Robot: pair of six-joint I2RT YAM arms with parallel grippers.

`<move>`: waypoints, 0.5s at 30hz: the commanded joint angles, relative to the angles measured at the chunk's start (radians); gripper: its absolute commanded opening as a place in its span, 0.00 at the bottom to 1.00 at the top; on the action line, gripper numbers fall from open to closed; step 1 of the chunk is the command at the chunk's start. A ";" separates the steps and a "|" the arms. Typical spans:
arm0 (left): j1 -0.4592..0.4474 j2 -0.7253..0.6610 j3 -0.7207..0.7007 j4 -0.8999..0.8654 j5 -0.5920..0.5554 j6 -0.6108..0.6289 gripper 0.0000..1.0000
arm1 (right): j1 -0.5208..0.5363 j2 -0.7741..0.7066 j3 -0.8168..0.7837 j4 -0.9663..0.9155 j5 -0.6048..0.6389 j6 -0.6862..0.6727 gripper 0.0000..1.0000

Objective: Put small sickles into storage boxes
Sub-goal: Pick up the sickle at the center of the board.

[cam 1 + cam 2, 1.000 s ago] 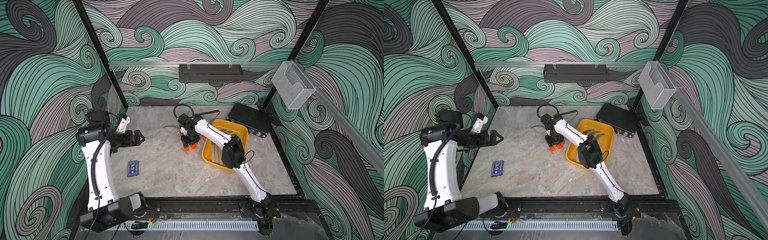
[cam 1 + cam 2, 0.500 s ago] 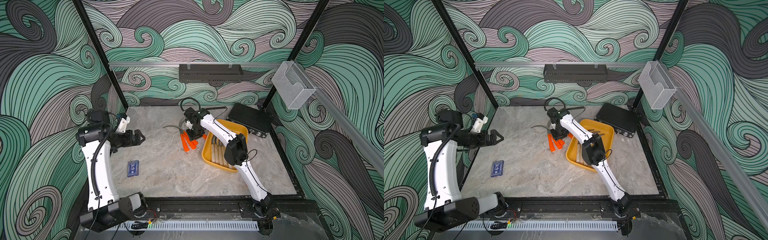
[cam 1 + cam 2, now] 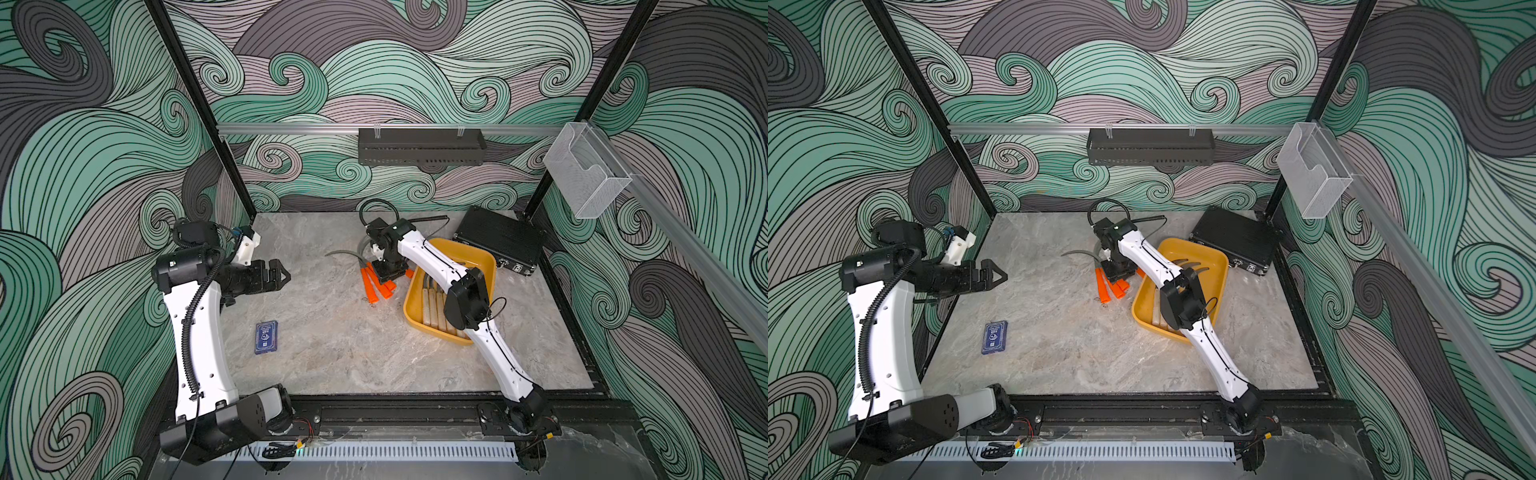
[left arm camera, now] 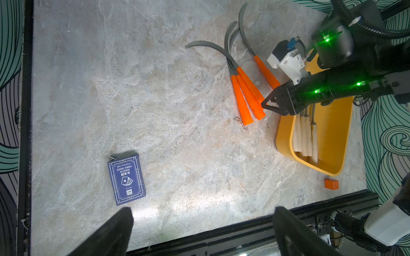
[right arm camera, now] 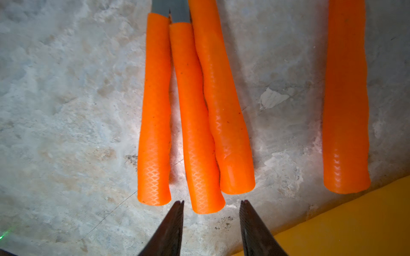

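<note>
Right tool (image 5: pixel 211 202) part-open, empty; I line it over the middle orange sickle handle (image 5: pixel 197 124) for a pinch, tray (image 4: pixel 331 133) just beside; left tool (image 3: pixel 282 275) wide open, idle

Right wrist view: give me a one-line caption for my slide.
Open right hand at the ends of four orange sickle handles lying on the marble table, beside the yellow tray.

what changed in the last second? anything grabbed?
Right hand drew back off the orange-handled sickles toward the far wall, uncovering their handles. It now hovers at their ends, jaws apart, holding nothing. Sickles look unmoved. Left hand (open), tray and card deck unchanged.
</note>
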 commanded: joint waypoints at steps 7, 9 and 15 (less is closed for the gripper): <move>0.008 -0.011 -0.016 -0.005 0.017 -0.012 0.99 | -0.016 0.055 0.080 -0.019 0.070 -0.009 0.47; 0.008 -0.007 -0.016 -0.004 0.017 -0.011 0.99 | -0.017 0.065 0.091 -0.019 0.066 -0.015 0.49; 0.008 0.006 -0.019 -0.001 0.017 -0.012 0.98 | -0.017 0.083 0.099 -0.019 0.065 -0.026 0.51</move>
